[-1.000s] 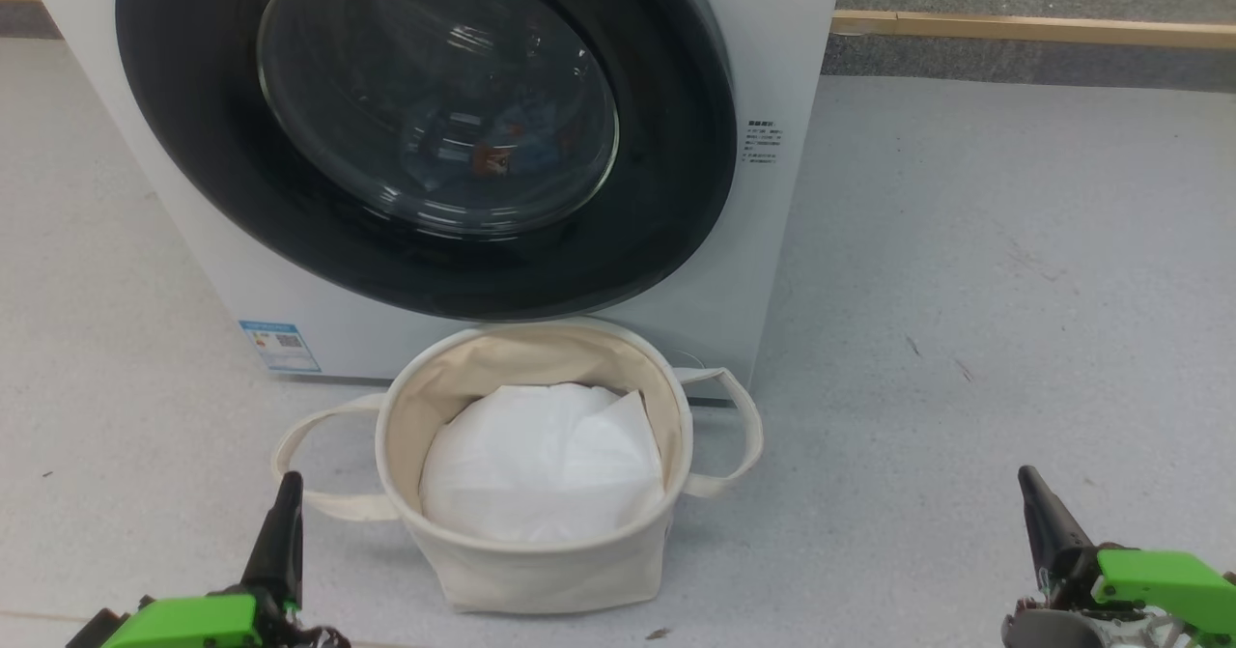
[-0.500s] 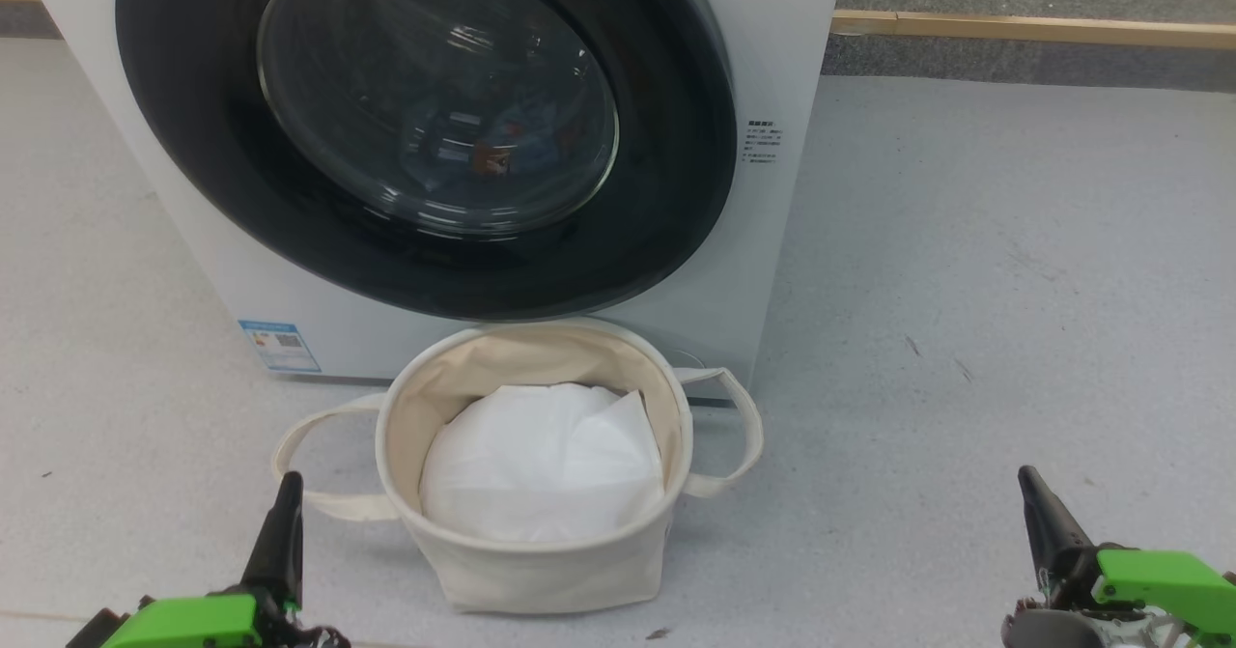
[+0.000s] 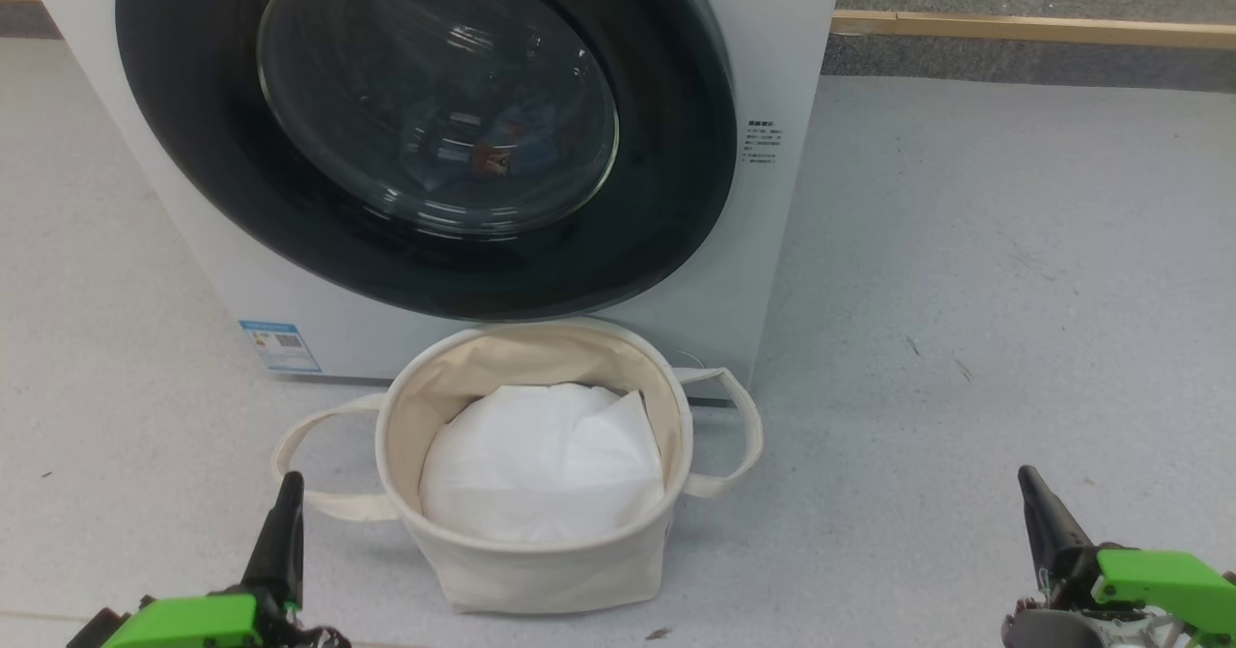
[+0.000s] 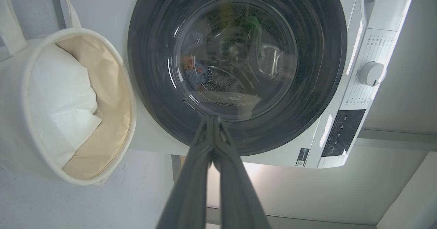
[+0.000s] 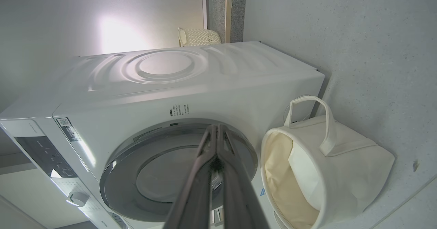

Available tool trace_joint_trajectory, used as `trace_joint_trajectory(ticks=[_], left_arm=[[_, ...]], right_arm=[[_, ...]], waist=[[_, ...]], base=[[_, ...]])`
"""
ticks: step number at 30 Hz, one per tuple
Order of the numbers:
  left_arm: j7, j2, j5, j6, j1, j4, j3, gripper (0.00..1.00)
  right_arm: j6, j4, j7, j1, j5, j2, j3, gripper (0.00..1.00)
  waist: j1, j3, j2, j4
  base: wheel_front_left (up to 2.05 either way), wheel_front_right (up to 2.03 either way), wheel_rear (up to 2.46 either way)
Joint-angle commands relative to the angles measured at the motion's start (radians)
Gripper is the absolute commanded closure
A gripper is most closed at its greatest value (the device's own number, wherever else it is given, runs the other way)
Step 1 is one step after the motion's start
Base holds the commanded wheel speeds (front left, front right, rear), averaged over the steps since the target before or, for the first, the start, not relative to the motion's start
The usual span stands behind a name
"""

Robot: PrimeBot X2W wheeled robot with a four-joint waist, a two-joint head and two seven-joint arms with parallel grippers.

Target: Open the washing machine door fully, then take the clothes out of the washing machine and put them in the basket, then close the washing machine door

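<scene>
Large round glossy black-rimmed washing machine door [image 3: 425, 107], closed flush on the white boxy front-loading washing machine [image 3: 772, 242], lies ahead of and above both claws. It is nearer the left claw [image 3: 287, 493] than the right claw [image 3: 1031, 489]. Both claws are pinched together, empty. Light blue printed clothes [image 3: 492, 151] lie behind the glass.

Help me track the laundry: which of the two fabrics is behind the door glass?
The light blue printed clothes, seen through the shut washing machine door; the plain white sheet lies in the basket.
</scene>
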Motion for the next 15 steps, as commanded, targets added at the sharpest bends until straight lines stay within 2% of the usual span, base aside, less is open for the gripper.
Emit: trace_joint_trajectory(ticks=[1,15], left_arm=[[0.008,0.005,0.012,-0.007,-0.024,-0.037,0.035,1.00],[0.008,0.005,0.012,-0.007,-0.024,-0.037,0.035,1.00]], right_arm=[[0.008,-0.031,0.003,-0.050,0.004,-0.003,0.020,1.00],[0.008,-0.031,0.003,-0.050,0.004,-0.003,0.020,1.00]], waist=[[0.0000,0.000,0.0000,0.000],[0.0000,0.000,0.0000,0.000]], base=[[0.00,0.00,0.00],[0.00,0.00,0.00]])
